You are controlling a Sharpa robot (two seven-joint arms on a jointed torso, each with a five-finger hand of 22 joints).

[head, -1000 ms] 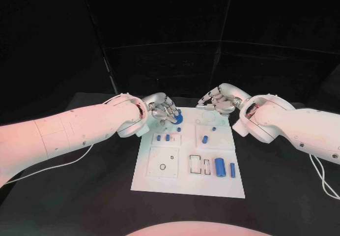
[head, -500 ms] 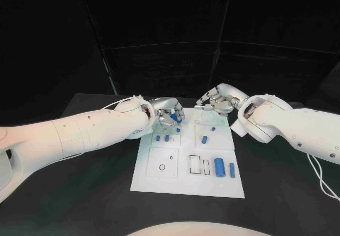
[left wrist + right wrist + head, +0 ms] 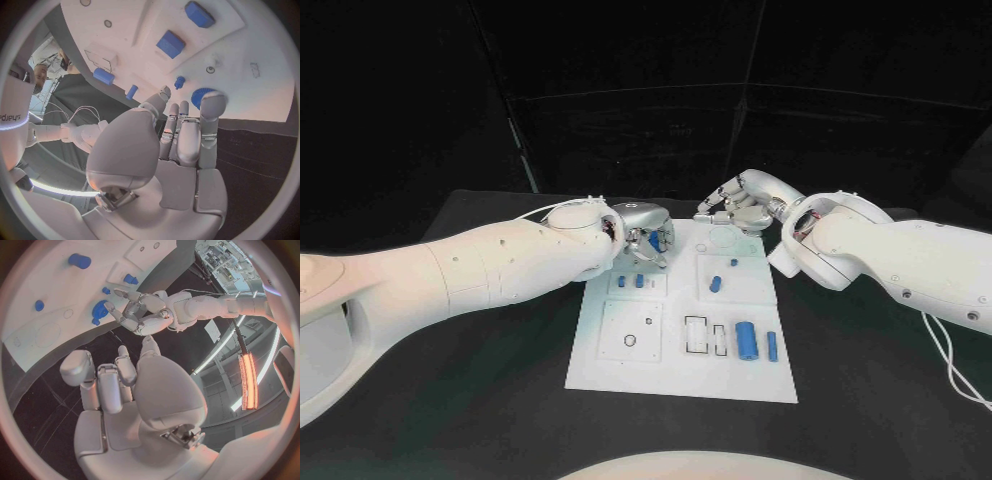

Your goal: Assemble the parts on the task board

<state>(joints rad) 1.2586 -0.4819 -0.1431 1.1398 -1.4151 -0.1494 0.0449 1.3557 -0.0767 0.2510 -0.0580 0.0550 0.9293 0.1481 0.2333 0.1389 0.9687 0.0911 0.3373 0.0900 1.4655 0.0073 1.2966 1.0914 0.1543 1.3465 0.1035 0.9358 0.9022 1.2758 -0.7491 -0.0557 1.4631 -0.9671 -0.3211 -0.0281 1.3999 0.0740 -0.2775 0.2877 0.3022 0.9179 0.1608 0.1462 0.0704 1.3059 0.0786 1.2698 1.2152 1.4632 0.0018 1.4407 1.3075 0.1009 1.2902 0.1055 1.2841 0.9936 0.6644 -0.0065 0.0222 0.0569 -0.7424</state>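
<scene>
Saw a black table [image 3: 473, 400] with the white board [image 3: 682, 375] lying lengthwise down its middle, short of the near edge and the far one.

Found the left hand [image 3: 643, 235] over the board's far-left corner, fingers stretched out and a little apart, wrapped round nothing. Found the right hand [image 3: 744, 205] at the board's far edge, towards the far-right corner, fingers loosely apart and likewise holding nothing.

Made out the round blue knob [image 3: 201, 95] on the board at that far-left corner, right at the left hand's fingertips [image 3: 212, 102]. Could not tell whether a fingertip touched it or only hung over it. Judged it a matter for the left hand: knob straight ahead of those fingers, right hand well apart from it across the far edge. Noted no long axis to square up to, the knob being round, so only a closing of the fingers around its rim seemed called for.

Looked over the rest. Spotted a cylinder [image 3: 747, 340] and a slim bar [image 3: 772, 346] side by side near the board's right edge, both lying along the board's length. Spotted two little blocks [image 3: 630, 281] just nearer than the left hand, and a short peg [image 3: 717, 284] right of the board's middle.
</scene>
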